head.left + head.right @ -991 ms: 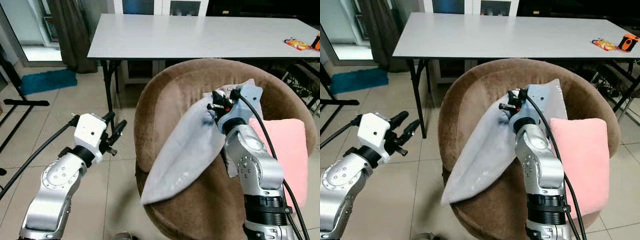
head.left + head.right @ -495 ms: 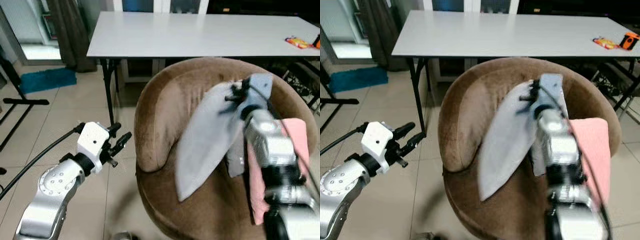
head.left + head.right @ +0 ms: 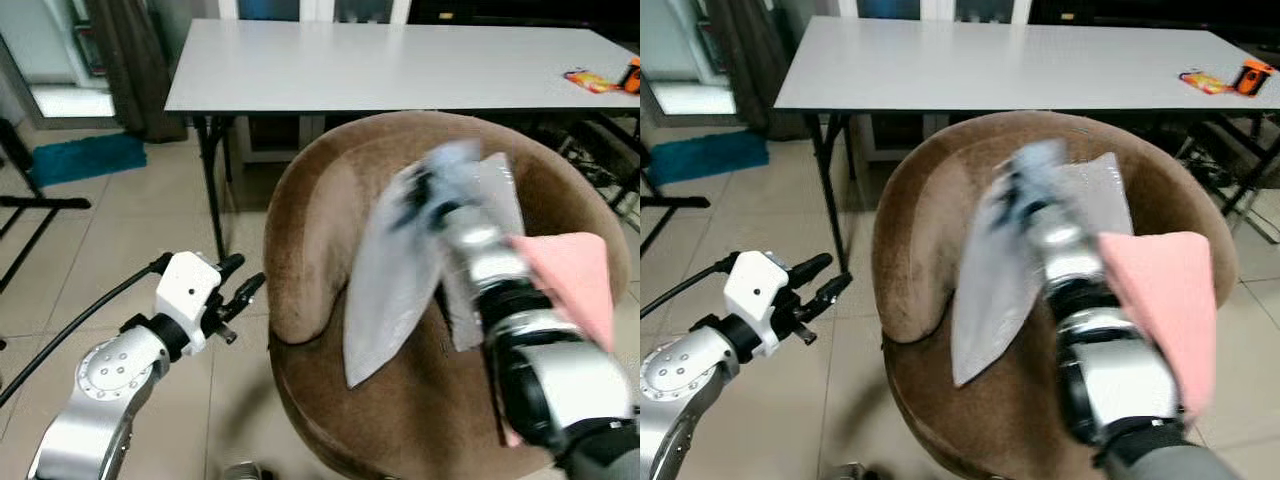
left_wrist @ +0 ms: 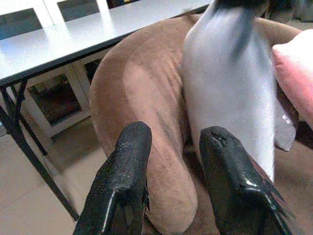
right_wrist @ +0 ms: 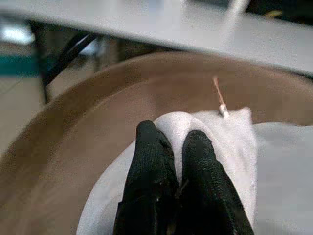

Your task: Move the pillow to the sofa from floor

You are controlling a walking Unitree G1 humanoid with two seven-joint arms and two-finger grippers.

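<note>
The right gripper point(image 5: 172, 183) is pinched tight on a top corner of the soft light grey pillow point(image 3: 400, 270), which is held up on edge against the curved back of the round brown velvety sofa chair point(image 3: 320, 210), its lower end hanging down to the seat. A pink cushion point(image 3: 575, 275) is tucked just beside it on the robot's right, and the long white table point(image 3: 380, 65) is seen behind. The left gripper point(image 4: 173, 183) is held out off the chair's left side, fingers parted and nothing gripped

Grey pillow point(image 3: 400, 270) now swung upright against the sofa point(image 3: 310, 230) back, right end effector point(image 5: 172, 161) further left.
</note>
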